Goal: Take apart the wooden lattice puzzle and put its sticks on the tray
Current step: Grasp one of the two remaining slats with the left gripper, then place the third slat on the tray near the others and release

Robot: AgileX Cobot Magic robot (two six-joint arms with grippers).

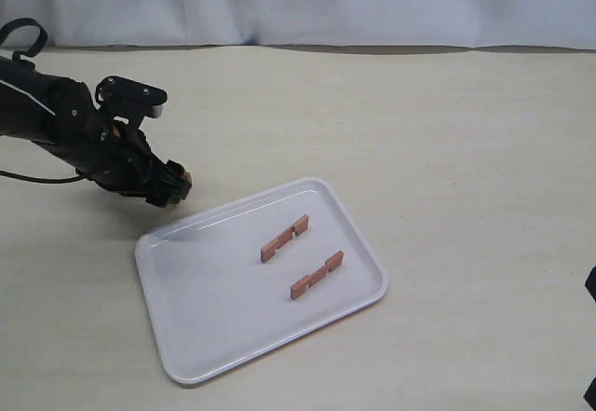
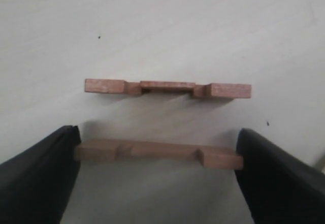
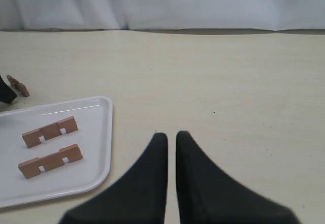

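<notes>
Beige tabletop (image 1: 419, 122), left fingers (image 2: 35, 178) clasping one stick (image 2: 157, 153) endwise (second stick (image 2: 167, 88) beside), right fingers (image 3: 137, 183) closed, empty

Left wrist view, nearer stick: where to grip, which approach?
Pinch the nearer stick by its two ends, from straight above: it lies flat on the table, lengthwise between the fingers of the left gripper. The other stick lies parallel, apart, likely clear.

The left arm (image 1: 65, 122) is stretched low from the left edge of the exterior view, and the left gripper (image 1: 172, 183) is lowered to the bench (image 1: 419, 131). Its jaws are set wide, with the fingers (image 2: 40, 173) brought against both ends of a stick (image 2: 158, 152). The right gripper (image 3: 171, 135) is held above the bench, its jaws drawn almost together.
</notes>
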